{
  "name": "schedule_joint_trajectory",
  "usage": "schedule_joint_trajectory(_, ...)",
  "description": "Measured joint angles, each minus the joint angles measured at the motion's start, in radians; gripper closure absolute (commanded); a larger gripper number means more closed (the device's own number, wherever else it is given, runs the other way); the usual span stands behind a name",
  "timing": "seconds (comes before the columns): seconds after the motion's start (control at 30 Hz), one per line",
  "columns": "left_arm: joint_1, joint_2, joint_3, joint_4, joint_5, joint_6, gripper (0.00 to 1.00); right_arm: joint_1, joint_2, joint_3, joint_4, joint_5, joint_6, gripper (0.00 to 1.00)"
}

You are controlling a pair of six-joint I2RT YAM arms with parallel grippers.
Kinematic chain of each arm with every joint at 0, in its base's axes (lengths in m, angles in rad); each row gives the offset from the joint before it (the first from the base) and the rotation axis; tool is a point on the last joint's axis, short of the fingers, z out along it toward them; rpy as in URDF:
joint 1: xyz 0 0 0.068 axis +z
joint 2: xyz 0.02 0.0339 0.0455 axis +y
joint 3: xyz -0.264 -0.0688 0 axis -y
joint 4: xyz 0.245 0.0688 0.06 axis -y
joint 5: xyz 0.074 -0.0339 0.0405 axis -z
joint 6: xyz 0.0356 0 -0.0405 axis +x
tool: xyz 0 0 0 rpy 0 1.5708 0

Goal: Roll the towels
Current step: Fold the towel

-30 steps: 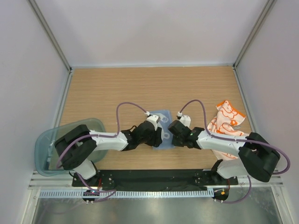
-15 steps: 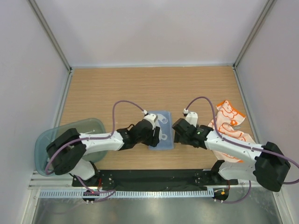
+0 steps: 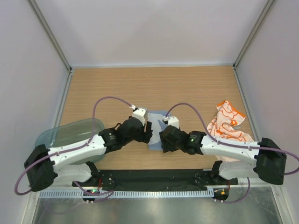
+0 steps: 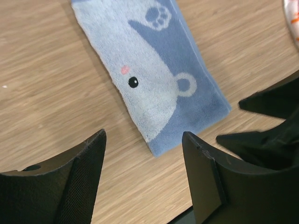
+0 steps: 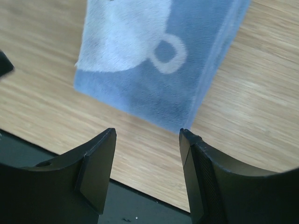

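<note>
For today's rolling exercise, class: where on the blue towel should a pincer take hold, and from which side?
Probably the near short end of the blue towel, from above on the arms' side. It lies flat as a long folded strip, so that edge can be pinched and curled away along its length. The left pincer and right pincer hang open over it.

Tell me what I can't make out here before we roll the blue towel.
- Blue towel, top view: left arm and right arm cover most of it.
- Its far end: cut off by the top edge in both wrist views.
- Patterned towels, top view: right arm hides their near part; count unclear.
- Tray: left arm crosses it.
</note>
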Motion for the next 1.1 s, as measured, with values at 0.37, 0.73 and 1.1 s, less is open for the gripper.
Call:
schedule_joint_trajectory(0.37, 0.028, -0.245, 0.002, -0.227, -0.169, -0.077, 0.24, 0.223, 0.321, 0.225, 0.014, 0.065, -0.233, 0.24)
schedule_joint_trajectory(0.73, 0.11, -0.35, 0.003, -0.357, -0.238, -0.138, 0.21, 0.213, 0.421, 0.253, 0.043, 0.14, -0.321, 0.17)
schedule_joint_trajectory(1.1, 0.217, -0.328, 0.018, -0.386, -0.241, -0.182, 0.21, 0.112, 0.327, 0.157, -0.002, 0.127, -0.269, 0.13)
